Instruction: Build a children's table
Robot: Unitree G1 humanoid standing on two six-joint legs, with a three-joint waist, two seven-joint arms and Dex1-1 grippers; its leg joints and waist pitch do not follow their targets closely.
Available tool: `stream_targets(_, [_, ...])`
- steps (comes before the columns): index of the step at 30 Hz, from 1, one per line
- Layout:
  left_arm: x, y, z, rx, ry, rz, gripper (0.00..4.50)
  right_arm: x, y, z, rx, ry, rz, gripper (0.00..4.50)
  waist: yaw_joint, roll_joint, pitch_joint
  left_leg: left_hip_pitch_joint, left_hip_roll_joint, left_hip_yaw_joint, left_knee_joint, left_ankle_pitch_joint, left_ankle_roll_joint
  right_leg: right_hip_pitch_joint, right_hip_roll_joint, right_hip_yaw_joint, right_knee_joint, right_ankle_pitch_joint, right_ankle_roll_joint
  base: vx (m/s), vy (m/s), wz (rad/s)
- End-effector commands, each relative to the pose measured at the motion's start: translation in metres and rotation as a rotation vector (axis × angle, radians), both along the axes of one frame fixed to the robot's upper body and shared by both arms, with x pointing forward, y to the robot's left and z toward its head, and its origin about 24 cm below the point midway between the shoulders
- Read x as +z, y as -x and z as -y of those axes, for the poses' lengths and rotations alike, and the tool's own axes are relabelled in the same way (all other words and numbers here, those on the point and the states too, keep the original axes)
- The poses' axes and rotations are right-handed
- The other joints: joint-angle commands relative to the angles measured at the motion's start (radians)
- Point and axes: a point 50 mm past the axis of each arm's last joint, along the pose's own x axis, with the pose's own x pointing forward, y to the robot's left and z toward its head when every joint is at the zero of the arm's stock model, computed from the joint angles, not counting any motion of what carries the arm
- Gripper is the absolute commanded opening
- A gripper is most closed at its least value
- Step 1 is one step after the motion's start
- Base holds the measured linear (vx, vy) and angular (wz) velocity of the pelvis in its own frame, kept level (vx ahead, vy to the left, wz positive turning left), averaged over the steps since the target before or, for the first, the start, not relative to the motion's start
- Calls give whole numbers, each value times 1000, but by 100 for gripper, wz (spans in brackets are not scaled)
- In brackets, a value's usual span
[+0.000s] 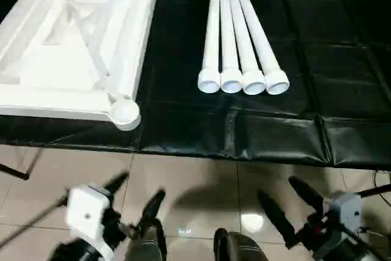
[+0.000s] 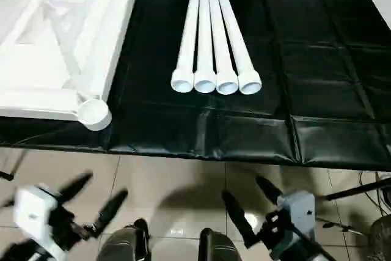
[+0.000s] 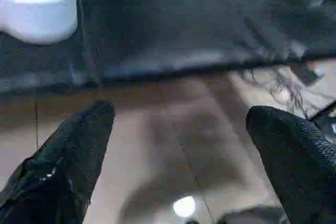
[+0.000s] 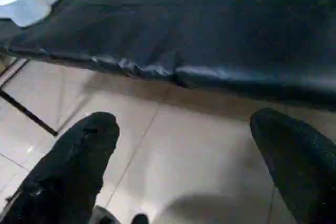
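The white table top [image 1: 73, 47] lies upside down on the left of the black mat [image 1: 293, 77], ribbed underside up, a round corner socket [image 1: 124, 112] at its near corner. Four white tube legs [image 1: 241, 41] lie side by side in the middle of the mat, open ends toward me. My left gripper [image 1: 135, 192] hangs open over the floor tiles, short of the mat's front edge. My right gripper [image 1: 286, 203] is open too, low over the floor, nothing between its fingers [image 4: 79, 166]. Both are well apart from the parts.
The mat's front edge [image 1: 232, 151] runs across the view with beige floor tiles [image 1: 201, 181] below it. A thin dark rod [image 1: 15, 172] stands at the left on the floor. Cables [image 2: 372, 187] lie at the right.
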Motion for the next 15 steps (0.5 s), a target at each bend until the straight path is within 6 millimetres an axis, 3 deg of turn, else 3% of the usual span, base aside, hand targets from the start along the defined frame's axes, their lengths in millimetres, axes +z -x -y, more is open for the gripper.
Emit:
stream_targets(1, [22,-4,0,10,10,59,448,-5,-10,12,-92,-12,32,450,-3,2,-62,32,68,-39,-62,-99,66,27,-84,52,-54,193,-149,0,0,0])
stream_targets(4, [32,-11,-5,34,-9,102,448,-2,-22,15,-137,-36,78,450,-4,0,-67,28,61,-35,-55,-65,74,32,-77,51,-47,224,-179,0,0,0])
stream_targets(5, [40,-24,-14,97,-37,148,448,17,-35,9,-153,-32,136,450,-3,7,-79,31,60,-36,-50,-48,74,35,-75,49,-43,231,-179,0,0,0])
stream_targets(6, [43,-32,-19,143,-43,165,448,26,-42,5,-157,-5,164,450,-4,3,-84,33,54,-34,-47,-31,66,36,-67,47,-40,229,-170,0,0,0])
stream_targets(9, [48,-61,-25,234,-53,240,448,43,-60,-6,-170,49,210,450,-2,6,-94,34,51,-33,-47,-47,45,36,-69,46,-43,154,-147,-56,-6,1])
stream_targets(10, [48,-69,-25,238,-61,241,448,47,-65,-10,-176,38,209,450,0,10,-105,41,50,-32,-48,-84,21,34,-70,47,-49,75,-140,-54,-4,1])
stream_targets(11, [49,-73,-25,238,-65,241,448,49,-67,-11,-182,37,208,450,0,10,-105,40,49,-32,-49,-98,16,33,-70,48,-49,52,-139,-52,-3,0])
stream_targets(12, [50,-75,-24,237,-63,245,448,50,-69,-12,-187,38,209,450,1,11,-115,39,51,-32,-48,-121,3,35,-73,48,-50,18,-139,-52,-3,0])
stream_targets(15, [55,-93,-17,242,-31,264,448,60,-79,-18,-192,16,224,450,1,5,-128,38,52,-32,-47,-127,-11,33,-69,48,-47,22,-144,0,0,0])
